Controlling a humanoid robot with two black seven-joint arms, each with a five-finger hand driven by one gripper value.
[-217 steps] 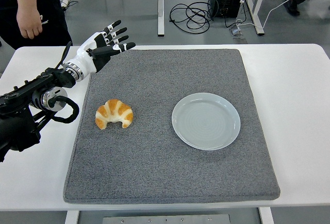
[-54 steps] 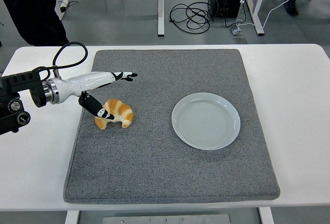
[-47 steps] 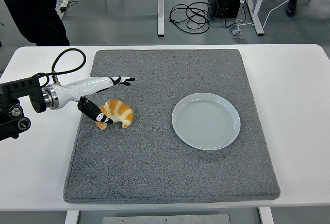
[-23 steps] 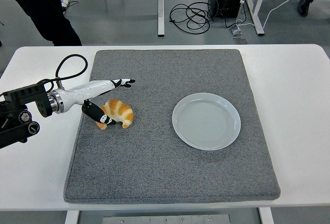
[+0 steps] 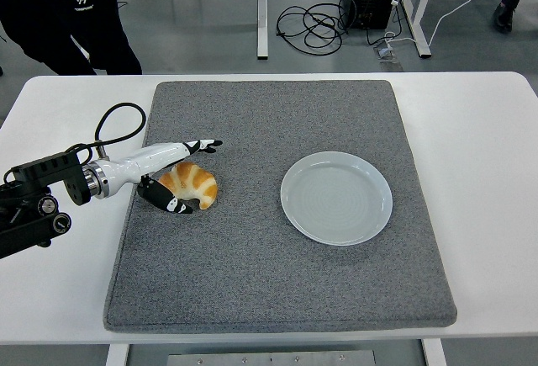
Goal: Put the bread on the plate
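Lowered since the earlier frame, the left hand (image 5: 178, 174) brackets the golden crescent-shaped bread (image 5: 192, 184), thumb partly covering it; bread lies at nine o'clock from the pale round plate (image 5: 336, 198).

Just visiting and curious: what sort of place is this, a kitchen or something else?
Probably a lab or workshop, not a kitchen: loose cables on a grey floor, desk legs behind the white table, and a croissant on a grey mat.
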